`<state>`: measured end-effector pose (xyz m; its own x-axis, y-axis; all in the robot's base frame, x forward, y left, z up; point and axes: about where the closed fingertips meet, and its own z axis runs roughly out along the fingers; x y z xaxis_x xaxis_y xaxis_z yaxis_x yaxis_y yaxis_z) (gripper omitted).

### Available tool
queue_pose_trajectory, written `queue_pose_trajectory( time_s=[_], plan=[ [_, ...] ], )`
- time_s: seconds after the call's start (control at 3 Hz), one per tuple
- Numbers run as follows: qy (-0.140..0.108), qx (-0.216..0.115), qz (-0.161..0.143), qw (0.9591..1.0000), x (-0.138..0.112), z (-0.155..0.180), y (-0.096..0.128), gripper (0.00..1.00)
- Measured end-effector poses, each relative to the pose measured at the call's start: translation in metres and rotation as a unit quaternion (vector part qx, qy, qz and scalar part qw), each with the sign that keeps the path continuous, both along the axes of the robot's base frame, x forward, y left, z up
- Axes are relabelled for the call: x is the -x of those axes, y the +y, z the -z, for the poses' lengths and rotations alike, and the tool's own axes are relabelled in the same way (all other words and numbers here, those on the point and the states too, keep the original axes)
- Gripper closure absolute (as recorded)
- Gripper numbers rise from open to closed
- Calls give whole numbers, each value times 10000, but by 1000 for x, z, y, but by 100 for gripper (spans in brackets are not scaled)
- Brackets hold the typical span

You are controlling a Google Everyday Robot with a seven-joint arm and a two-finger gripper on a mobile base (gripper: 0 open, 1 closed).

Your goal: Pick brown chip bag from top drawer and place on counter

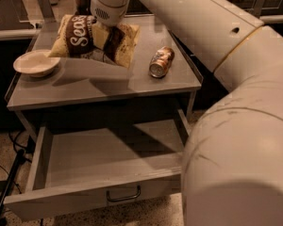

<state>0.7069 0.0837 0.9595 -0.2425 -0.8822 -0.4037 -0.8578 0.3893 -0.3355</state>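
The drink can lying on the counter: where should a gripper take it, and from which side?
Probably mid-body, from straight above, closing across its round sides: the drink can lies on its side on the counter, nothing touching it. The gripper is at the brown chip bag, farther back.
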Motion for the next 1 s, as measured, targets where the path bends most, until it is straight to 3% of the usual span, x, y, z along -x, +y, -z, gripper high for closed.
queue_pose_trajectory(
  time_s=[0.33,1.0],
  plan=[
    [112,-154,185,9996,-9,5,5,100],
    [243,-289,253,9990,-21,7,6,100]
  ],
)
